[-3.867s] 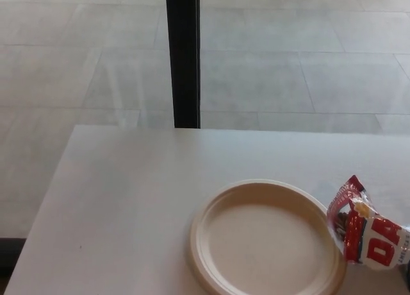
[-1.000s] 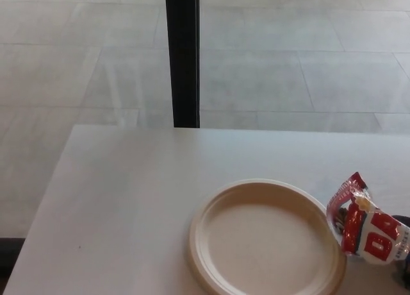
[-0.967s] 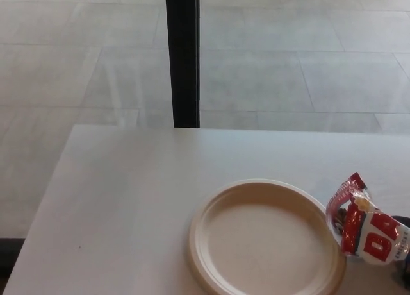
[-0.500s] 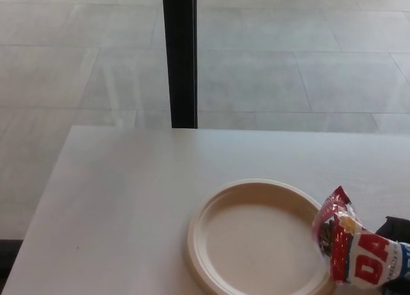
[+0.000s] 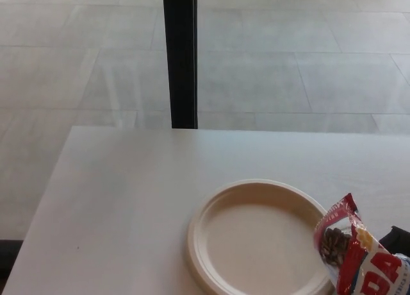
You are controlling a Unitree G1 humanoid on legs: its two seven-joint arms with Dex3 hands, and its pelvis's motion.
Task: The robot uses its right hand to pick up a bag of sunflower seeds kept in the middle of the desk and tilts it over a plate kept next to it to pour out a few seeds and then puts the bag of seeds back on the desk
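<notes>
Sunflower seed bag (image 5: 359, 256), red and white with big red letters, sits at the near right corner of the frame, tilted with its torn open mouth pointing left and up, dark seeds visible inside. Mouth overhangs the right rim of the plate (image 5: 259, 240); can't tell if the bag touches the rim. Plate is beige, round, bare inside, on the near right part of the white desk (image 5: 128, 199). Right hand (image 5: 398, 238): only a black sliver shows at the right edge just behind the bag, against it; fingers not visible, so can't tell if they clamp the bag. Left hand not in view. Rest of desk plain white. Beyond the far edge, pale tiled floor (image 5: 288, 64) and a black vertical post (image 5: 180, 54) left of centre.
</notes>
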